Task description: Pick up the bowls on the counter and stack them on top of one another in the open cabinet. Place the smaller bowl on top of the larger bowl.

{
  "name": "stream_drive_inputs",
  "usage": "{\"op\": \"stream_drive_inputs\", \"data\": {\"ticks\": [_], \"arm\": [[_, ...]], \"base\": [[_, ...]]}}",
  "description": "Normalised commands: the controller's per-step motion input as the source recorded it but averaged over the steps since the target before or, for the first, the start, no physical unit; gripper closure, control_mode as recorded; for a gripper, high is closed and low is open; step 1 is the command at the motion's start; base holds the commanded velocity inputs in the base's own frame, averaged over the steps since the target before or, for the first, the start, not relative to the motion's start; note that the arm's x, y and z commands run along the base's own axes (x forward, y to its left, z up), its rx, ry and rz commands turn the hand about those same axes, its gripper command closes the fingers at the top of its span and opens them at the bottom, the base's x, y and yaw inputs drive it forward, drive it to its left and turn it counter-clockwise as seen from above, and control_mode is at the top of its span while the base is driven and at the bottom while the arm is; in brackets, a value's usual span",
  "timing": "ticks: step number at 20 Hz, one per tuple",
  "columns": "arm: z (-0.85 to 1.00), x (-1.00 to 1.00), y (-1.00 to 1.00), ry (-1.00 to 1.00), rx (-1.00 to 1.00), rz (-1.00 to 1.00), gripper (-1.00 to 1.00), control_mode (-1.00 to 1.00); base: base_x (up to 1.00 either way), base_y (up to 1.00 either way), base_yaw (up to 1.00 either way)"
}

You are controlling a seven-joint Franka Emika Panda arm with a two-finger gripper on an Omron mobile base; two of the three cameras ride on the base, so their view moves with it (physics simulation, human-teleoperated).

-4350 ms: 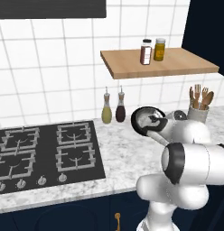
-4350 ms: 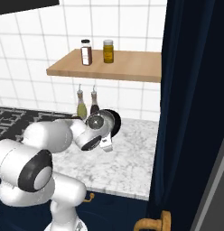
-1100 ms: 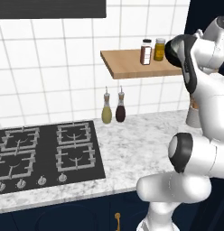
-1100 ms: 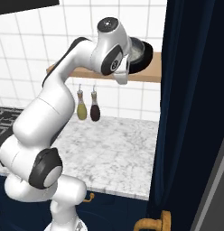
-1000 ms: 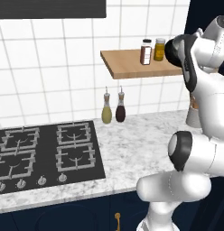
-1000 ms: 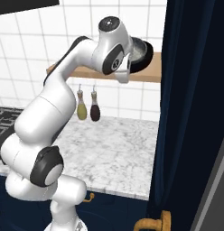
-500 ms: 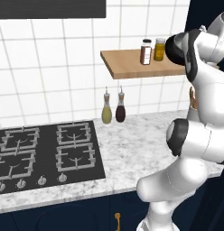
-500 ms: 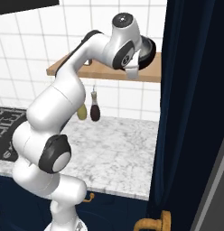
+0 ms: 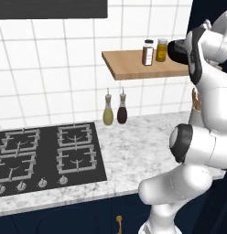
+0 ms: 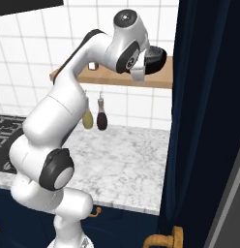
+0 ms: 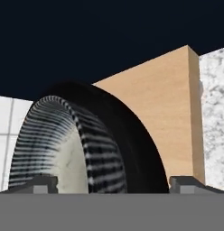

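Note:
The smaller bowl (image 11: 59,151), grey and ribbed with a pale inside, sits nested in the larger black bowl (image 11: 132,135) on the wooden shelf of the open cabinet (image 11: 168,108). My gripper (image 11: 114,182) is open, its two fingertips (image 11: 41,182) spread wide on either side of the stacked bowls. From the right base view the hand (image 10: 139,70) reaches in at the shelf (image 10: 158,81), right beside the black bowl (image 10: 157,60). The shelf (image 9: 138,68) also shows from the left, with the arm in front of its right end.
Two spice jars (image 9: 148,52) stand on the shelf to the left of the bowls. Two bottles (image 9: 115,114) stand against the tiled wall on the marbled counter (image 9: 133,155). The black hob (image 9: 46,153) lies at the left. A tall navy cupboard side (image 10: 204,121) rises close on the right.
The jaws have opened wide and let go of the smaller bowl, which now rests inside the black bowl. Earlier the arm carried it up from the counter to the shelf.

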Motion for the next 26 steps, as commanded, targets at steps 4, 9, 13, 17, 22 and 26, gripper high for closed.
{"op": "stream_drive_inputs", "data": {"ticks": [4, 9, 13, 17, 22, 26], "arm": [[0.14, -0.43, 0.30, -0.24, -0.03, 0.00, -1.00, -1.00], [0.01, -0.64, 0.46, -0.11, -0.02, 0.00, -1.00, -1.00], [0.03, -0.70, 0.67, -0.02, -0.01, 0.00, -1.00, -1.00], [0.00, -0.96, 0.64, 0.07, 0.00, 0.00, -1.00, -1.00], [-0.27, -1.00, 0.30, 0.02, 0.00, 0.04, -1.00, -1.00], [-0.69, -0.93, 0.27, 0.05, 0.00, 0.05, -1.00, -1.00]], "base": [[0.00, 0.00, 0.00], [0.00, 0.00, 0.00], [0.00, 0.00, 0.00], [0.00, 0.00, 0.00], [0.00, 0.00, 0.00], [0.00, 0.00, 0.00]]}}
